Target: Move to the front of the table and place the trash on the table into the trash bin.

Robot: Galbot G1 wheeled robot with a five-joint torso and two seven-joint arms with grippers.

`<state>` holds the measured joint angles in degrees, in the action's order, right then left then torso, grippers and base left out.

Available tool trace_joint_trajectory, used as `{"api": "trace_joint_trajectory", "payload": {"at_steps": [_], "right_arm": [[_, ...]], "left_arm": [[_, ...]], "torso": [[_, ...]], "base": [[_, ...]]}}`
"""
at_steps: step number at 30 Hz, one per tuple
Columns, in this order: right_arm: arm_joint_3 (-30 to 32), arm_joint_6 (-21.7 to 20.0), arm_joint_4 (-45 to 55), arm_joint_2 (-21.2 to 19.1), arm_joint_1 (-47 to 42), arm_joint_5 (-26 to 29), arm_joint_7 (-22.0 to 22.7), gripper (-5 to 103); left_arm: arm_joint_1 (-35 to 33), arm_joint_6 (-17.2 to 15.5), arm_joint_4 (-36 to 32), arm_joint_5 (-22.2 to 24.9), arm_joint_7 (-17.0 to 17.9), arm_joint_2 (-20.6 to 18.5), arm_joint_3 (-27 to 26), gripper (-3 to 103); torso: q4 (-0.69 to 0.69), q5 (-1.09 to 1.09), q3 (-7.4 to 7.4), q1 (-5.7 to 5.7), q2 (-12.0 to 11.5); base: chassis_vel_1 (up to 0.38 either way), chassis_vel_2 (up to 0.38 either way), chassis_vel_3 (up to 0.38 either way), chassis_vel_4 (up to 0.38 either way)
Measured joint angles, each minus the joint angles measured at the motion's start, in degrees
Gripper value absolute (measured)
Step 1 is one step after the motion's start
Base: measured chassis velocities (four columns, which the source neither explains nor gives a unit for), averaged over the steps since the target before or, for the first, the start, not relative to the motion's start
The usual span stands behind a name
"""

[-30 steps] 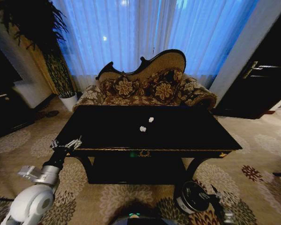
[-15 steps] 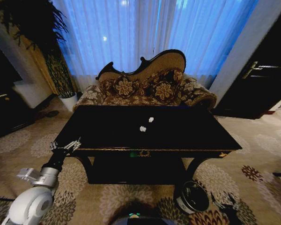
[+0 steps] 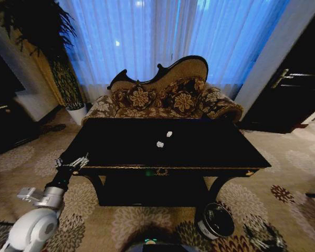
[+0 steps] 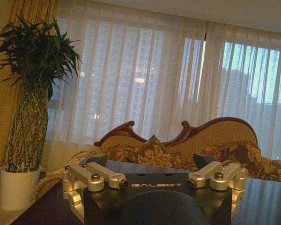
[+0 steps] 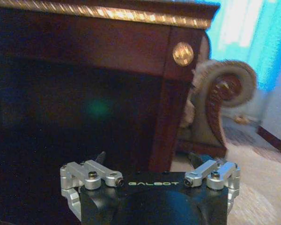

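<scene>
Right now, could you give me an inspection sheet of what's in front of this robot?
Surface: large glossy black wooden table with gold trim, mostly bare.
Job's things: two small white crumpled paper bits near the table's middle; small black cylindrical bin with shiny rim on the carpet, front right.
Clutter: nothing seen.
End effectors: left end effector open, at the table's left front corner; right end effector open, low beside the bin.
Cables: nothing seen.
Surroundings: floral sofa, curtains, potted plant.
</scene>
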<state>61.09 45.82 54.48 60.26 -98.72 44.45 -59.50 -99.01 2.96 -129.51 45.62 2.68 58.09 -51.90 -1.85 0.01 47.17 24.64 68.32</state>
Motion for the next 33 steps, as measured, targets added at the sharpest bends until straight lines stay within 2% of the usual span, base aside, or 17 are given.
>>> {"api": "trace_joint_trajectory", "payload": {"at_steps": [2, 9, 15, 25, 33], "right_arm": [[0.84, 0.0, 1.38, -0.59, -1.59, 2.51, -2.99, 100], [2.84, -0.04, 7.18, -0.44, -5.44, 5.78, -4.81, 100], [6.46, -2.07, 16.45, 0.5, -10.14, 9.28, -4.82, 100], [11.82, -5.64, 27.97, 0.84, -14.92, 12.01, -4.46, 100], [13.98, -6.79, 35.0, 1.2, -17.92, 13.36, -4.43, 100]], "left_arm": [[0.02, 0.0, 0.27, 0.01, 0.0, 0.07, 0.02, 100], [0.04, 0.0, 0.38, -0.14, -0.01, 0.23, 0.18, 100], [-0.42, 0.01, 0.25, -0.55, -0.02, 0.62, 0.22, 100], [0.0, 0.01, 0.1, -1.11, 0.03, 1.07, 1.11, 100], [-0.04, 0.01, 0.31, -1.19, 0.03, 1.31, 1.11, 100]], "torso": [[0.0, -0.03, 0.0, 0.0, 0.0], [0.0, 0.0, 0.0, 0.0, 0.0], [0.0, 0.0, 0.0, 0.0, 0.0], [0.0, -0.01, 0.01, 0.0, 0.0], [-0.01, -0.01, 0.01, 0.0, 0.0]], "base": [[0.0, 0.0, 0.0, 0.0], [0.0, 0.0, 0.0, 0.0], [0.0, 0.0, 0.0, 0.0], [0.0, 0.0, 0.0, 0.0], [0.0, 0.0, 0.0, 0.0]]}}
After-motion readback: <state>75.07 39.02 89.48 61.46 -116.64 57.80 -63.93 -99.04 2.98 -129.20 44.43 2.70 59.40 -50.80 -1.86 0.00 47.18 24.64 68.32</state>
